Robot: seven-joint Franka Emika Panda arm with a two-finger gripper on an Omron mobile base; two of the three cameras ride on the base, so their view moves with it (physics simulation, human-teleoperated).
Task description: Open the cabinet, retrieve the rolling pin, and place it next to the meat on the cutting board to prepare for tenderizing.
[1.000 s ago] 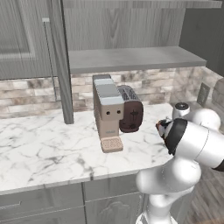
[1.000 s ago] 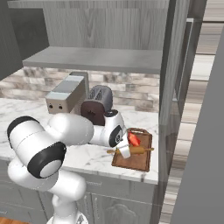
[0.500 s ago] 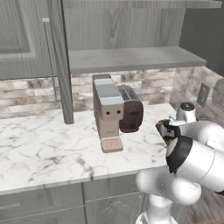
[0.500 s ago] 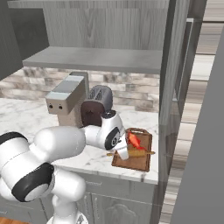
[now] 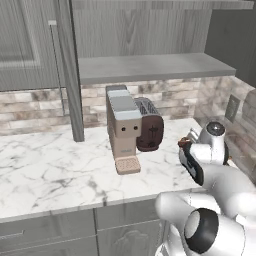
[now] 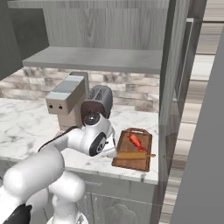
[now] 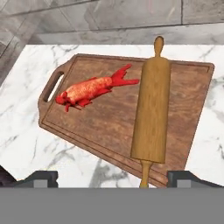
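Observation:
The rolling pin (image 7: 151,113) lies flat on the cutting board (image 7: 105,127), free of any grip. It sits just right of the red meat (image 7: 89,89) in the hand view, with a narrow gap between them. My gripper (image 7: 114,178) is open, its fingertips (image 7: 41,177) spread wide on either side of the pin's near handle and drawn back from it. From the right base view the cutting board (image 6: 139,162) rests at the counter's right end, carrying the meat (image 6: 135,141) and rolling pin (image 6: 133,155). The cabinet (image 6: 96,59) stands open, its door (image 6: 173,65) swung out.
A tan coffee machine (image 5: 122,127) and a dark toaster (image 5: 150,130) stand mid-counter, left of the board. The open cabinet door (image 5: 67,70) juts out edge-on over the marble counter (image 5: 50,170). A wall outlet (image 5: 232,107) is at the right. The board lies near the counter's front right corner.
The jaws have widened off the rolling pin, which now lies free on the board. The hand has drawn back a little and the arm's elbow has swung lower.

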